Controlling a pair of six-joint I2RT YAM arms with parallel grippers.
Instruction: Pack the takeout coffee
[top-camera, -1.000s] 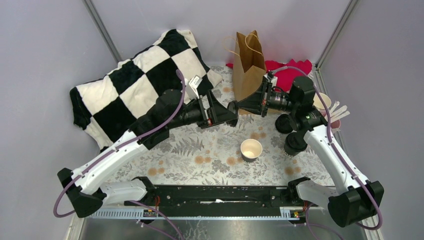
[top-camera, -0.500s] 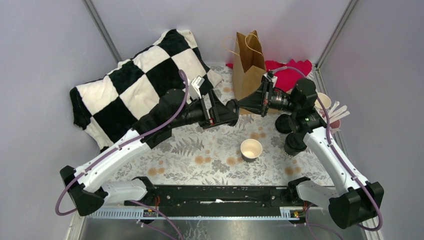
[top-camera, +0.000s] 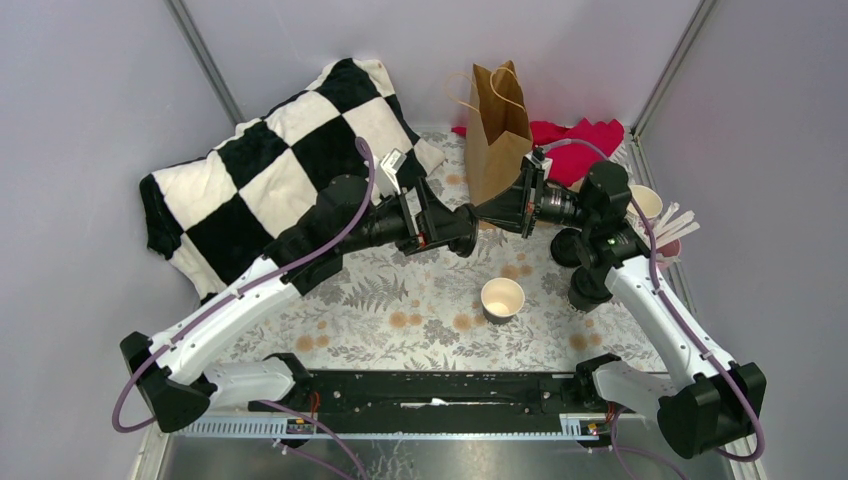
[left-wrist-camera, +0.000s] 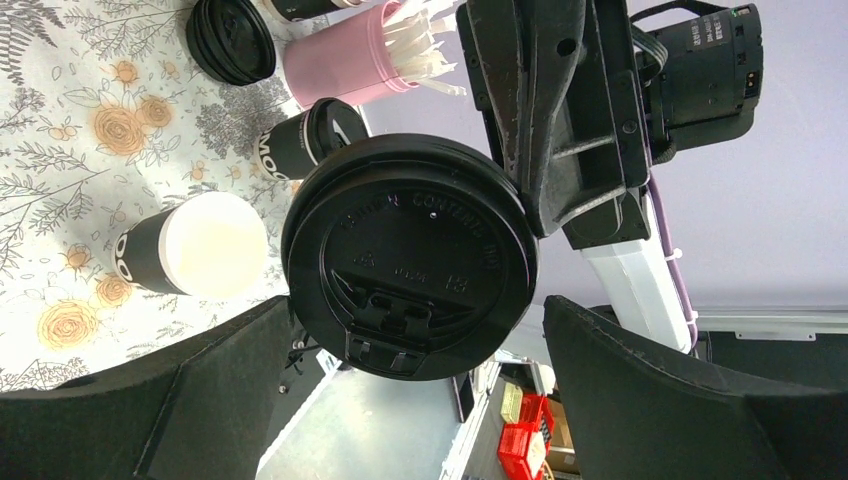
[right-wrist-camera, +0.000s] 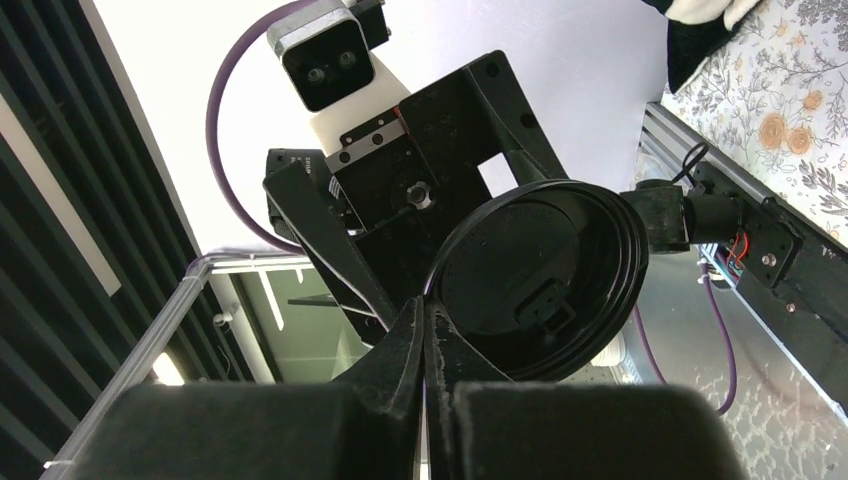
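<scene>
A round black lid (left-wrist-camera: 410, 255) hangs in the air between the two arms. My right gripper (right-wrist-camera: 425, 312) is shut on its rim, the lid (right-wrist-camera: 540, 280) standing edge-up. The open left gripper (left-wrist-camera: 415, 305) faces the lid's top, a finger on each side of it, neither clearly touching. Seen from the top, the lid (top-camera: 466, 228) is just right of the left gripper (top-camera: 452, 230) and below the right gripper (top-camera: 482, 210). A lidded black coffee cup and a stack of black lids stand under the right arm; both (left-wrist-camera: 310, 135) also show in the left wrist view.
A brown paper bag (top-camera: 497, 130) stands upright at the back, red cloth (top-camera: 585, 140) to its right. An open cup (top-camera: 502, 297), white inside, stands mid-table. A pink cup of stirrers (left-wrist-camera: 345, 60) is at the right edge, and a checkered pillow (top-camera: 270, 165) lies at the left.
The left gripper has barely moved; its open fingers still flank the lid. The right gripper has shifted slightly left with the lid still pinched.
</scene>
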